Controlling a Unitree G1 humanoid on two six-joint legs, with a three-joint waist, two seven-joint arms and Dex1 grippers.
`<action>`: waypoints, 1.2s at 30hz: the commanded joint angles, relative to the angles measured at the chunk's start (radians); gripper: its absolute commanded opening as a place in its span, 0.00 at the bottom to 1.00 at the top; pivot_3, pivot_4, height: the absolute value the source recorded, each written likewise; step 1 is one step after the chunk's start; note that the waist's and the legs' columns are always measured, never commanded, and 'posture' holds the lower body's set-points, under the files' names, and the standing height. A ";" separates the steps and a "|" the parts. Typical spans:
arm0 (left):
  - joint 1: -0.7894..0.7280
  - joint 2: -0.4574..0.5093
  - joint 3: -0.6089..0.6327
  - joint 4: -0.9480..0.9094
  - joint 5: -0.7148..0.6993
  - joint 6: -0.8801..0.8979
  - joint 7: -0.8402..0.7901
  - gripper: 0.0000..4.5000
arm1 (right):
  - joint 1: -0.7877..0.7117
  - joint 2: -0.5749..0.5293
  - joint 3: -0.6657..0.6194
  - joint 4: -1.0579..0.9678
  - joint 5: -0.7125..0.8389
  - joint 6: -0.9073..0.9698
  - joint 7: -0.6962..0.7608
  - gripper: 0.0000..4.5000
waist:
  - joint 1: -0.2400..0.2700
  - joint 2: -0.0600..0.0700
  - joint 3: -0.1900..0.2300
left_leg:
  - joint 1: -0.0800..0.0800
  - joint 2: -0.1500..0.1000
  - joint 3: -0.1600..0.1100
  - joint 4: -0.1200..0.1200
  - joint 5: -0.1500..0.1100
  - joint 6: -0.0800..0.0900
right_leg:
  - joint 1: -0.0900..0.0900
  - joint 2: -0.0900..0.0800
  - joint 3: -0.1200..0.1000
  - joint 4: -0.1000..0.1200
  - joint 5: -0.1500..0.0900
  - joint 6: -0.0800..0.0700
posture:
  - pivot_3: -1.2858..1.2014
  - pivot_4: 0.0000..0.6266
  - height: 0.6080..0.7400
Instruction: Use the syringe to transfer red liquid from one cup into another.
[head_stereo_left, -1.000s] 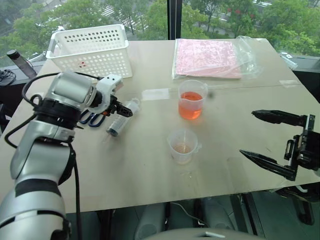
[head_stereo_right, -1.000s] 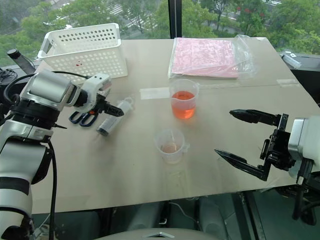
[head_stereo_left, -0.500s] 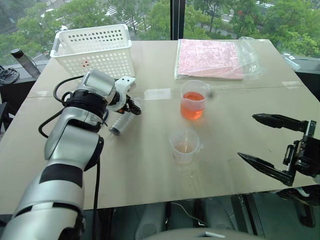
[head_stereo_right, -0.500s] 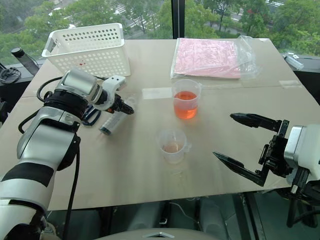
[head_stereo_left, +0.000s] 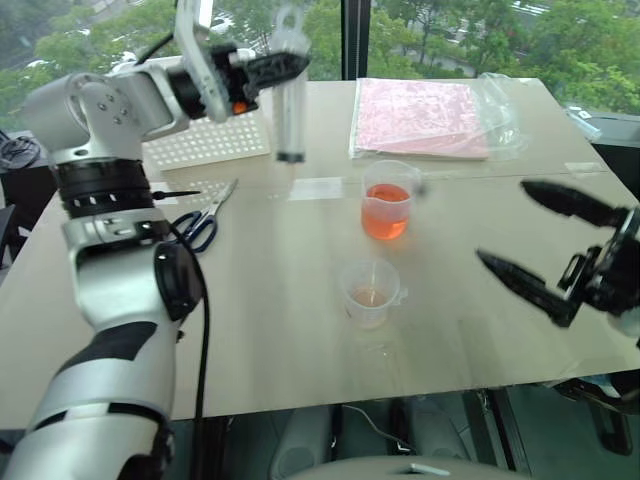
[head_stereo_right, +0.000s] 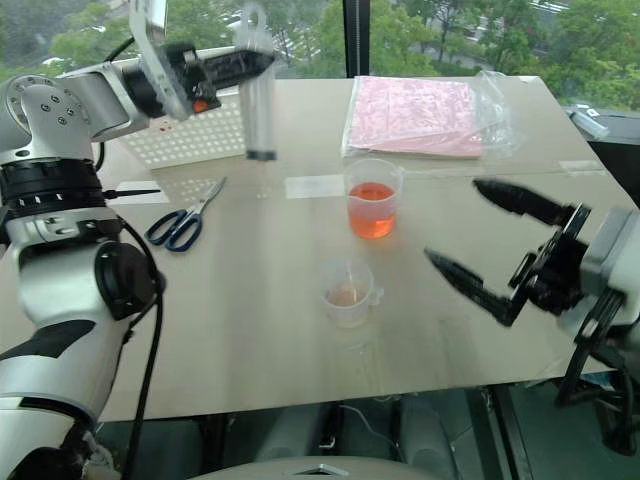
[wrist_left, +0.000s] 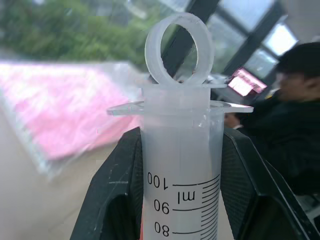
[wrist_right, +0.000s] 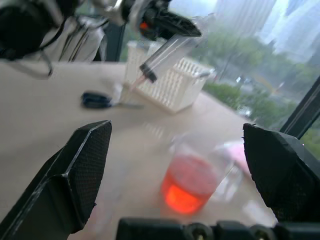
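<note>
Aloft, left hand (head_stereo_left: 285, 68) clamped on upright syringe (head_stereo_left: 289, 100), right hand (head_stereo_left: 540, 240) spread wide, grasping nothing

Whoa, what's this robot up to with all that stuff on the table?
It is moving red liquid between two cups with a syringe. Its left pincer grips the syringe near the top, holding it upright in the air, tip down, above the table. The fuller cup and the nearly empty cup stand untouched. The right pincer waits open at the side, holding nothing.
</note>
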 joint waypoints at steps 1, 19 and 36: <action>-0.017 -0.115 0.080 -0.041 -0.093 -0.100 0.072 0.32 | -0.096 -0.049 0.042 0.014 0.010 0.093 -0.161 1.00 | 0.003 0.000 0.000 | 0.000 0.000 0.000 0.000 0.000 0.000 | 0.000 0.000 0.000 0.000 0.000 0.000 | 0.52 0.24 1.00; 0.233 -0.428 -0.294 0.099 0.205 -1.052 -0.078 0.32 | -0.428 0.044 0.246 0.135 -0.160 0.292 -0.541 1.00 | -0.007 0.000 0.000 | -0.001 -0.001 0.004 -0.003 0.000 0.000 | -0.002 0.002 0.003 -0.001 0.000 0.000 | 0.52 0.24 1.00; 0.369 -0.439 -0.354 0.144 0.270 -1.178 -0.027 0.32 | -0.774 0.121 0.375 0.235 -0.013 0.597 -0.615 1.00 | -0.007 0.000 0.000 | -0.002 0.000 0.003 -0.003 0.000 0.001 | -0.003 0.002 0.003 -0.001 0.000 0.000 | 0.52 0.24 1.00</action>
